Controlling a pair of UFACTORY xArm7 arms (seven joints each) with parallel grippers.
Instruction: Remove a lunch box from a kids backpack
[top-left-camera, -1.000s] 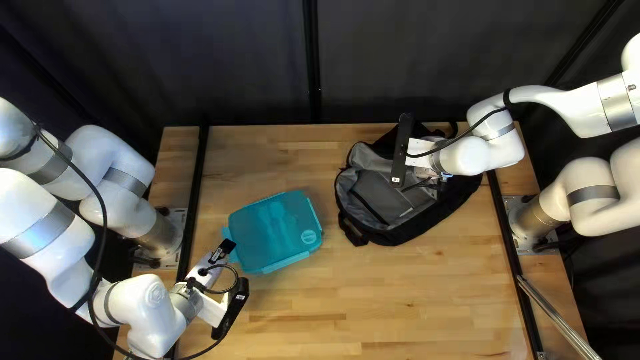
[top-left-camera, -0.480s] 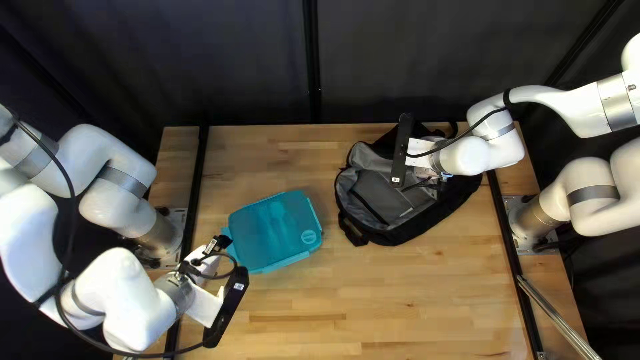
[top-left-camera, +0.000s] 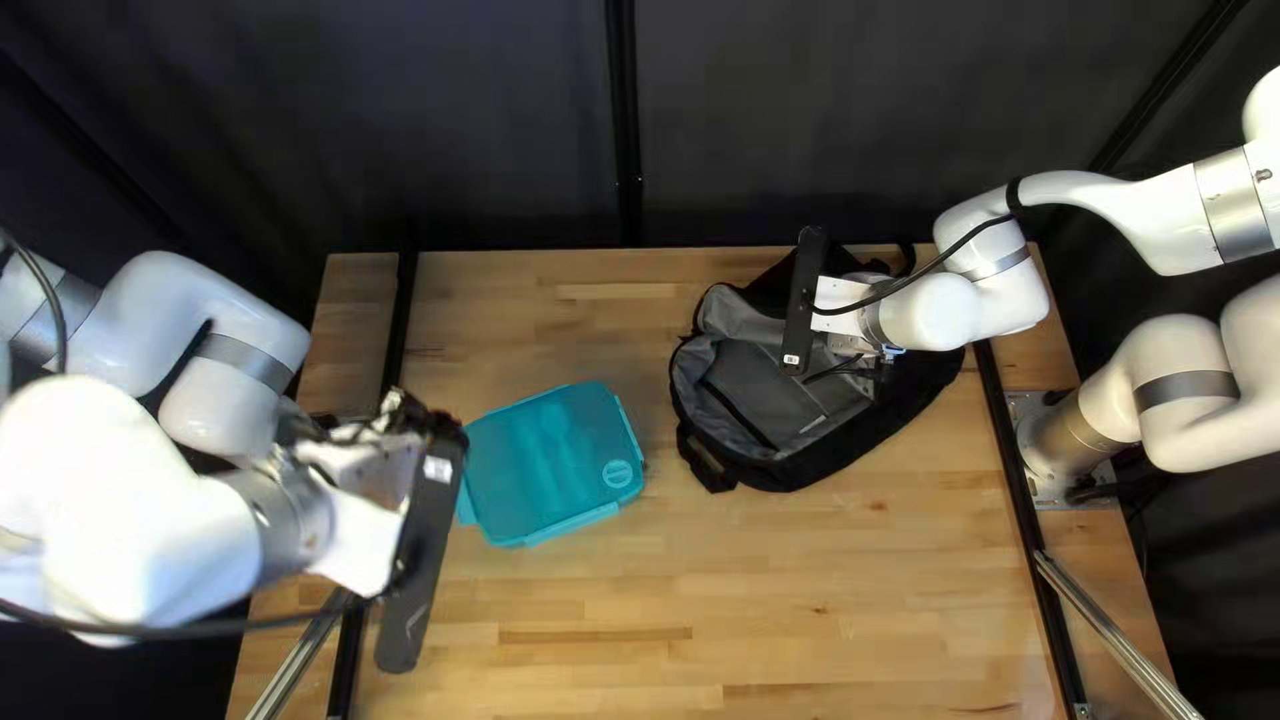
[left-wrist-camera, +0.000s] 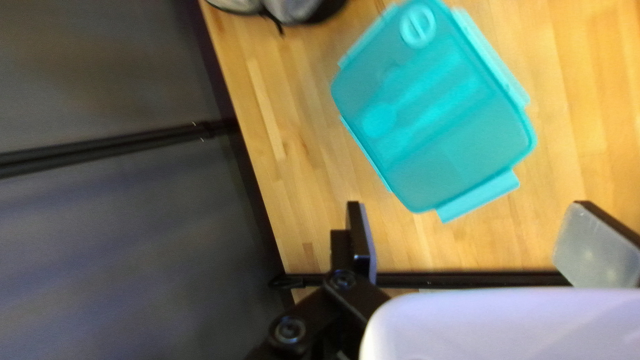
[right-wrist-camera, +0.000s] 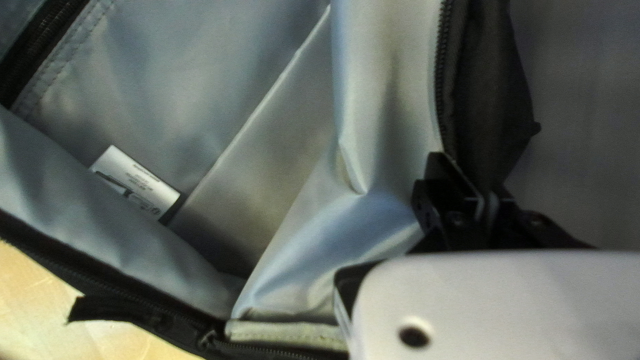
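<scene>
Teal lunch box (top-left-camera: pixel 550 460) on wooden table (top-left-camera: pixel 800 587), left claw (top-left-camera: pixel 424 540) spread near it, right claw (top-left-camera: pixel 804 300) clenched on backpack (top-left-camera: pixel 747 387)

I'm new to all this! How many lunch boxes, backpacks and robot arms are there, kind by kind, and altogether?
Teal lunch box: 1
Black backpack with grey lining: 1
White robot arms: 2
Total: 4

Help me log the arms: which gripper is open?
The left gripper: its fingers stand wide apart, while the right gripper is shut on the backpack.
</scene>
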